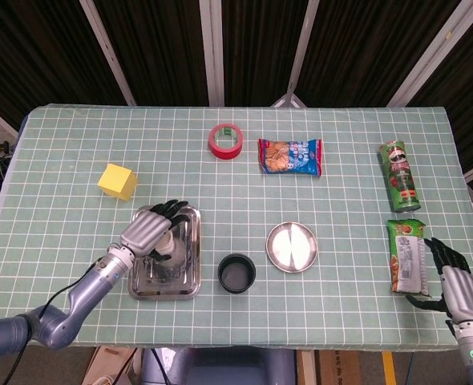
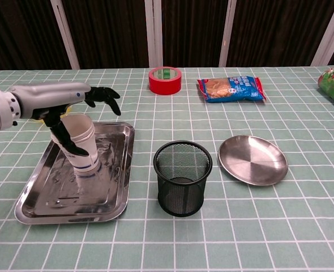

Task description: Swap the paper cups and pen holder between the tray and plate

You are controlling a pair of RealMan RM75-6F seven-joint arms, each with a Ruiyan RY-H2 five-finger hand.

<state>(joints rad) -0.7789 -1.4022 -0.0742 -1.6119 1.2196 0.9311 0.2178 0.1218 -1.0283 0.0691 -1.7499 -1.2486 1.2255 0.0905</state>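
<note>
A stack of white paper cups (image 2: pixel 83 146) stands upright on the steel tray (image 2: pixel 54 204) at the front left. My left hand (image 2: pixel 71 99) hovers just over the cups' rim with its fingers (image 2: pixel 103 94) spread out to the right and its thumb hanging beside the cup wall; it grips nothing. From the head view the left hand (image 1: pixel 148 228) covers most of the cups (image 1: pixel 166 250) on the tray (image 1: pixel 190 277). The black mesh pen holder (image 2: pixel 182 177) stands on the table between the tray and the empty round plate (image 2: pixel 253 160). My right hand (image 1: pixel 453 285) rests open at the table's front right.
A red tape roll (image 2: pixel 165 80) and a blue snack bag (image 2: pixel 231 88) lie at the back. A yellow cube (image 1: pixel 117 180) sits behind the tray. A green chip can (image 1: pixel 399 175) and a green snack pack (image 1: pixel 406 255) lie on the right, the pack beside my right hand.
</note>
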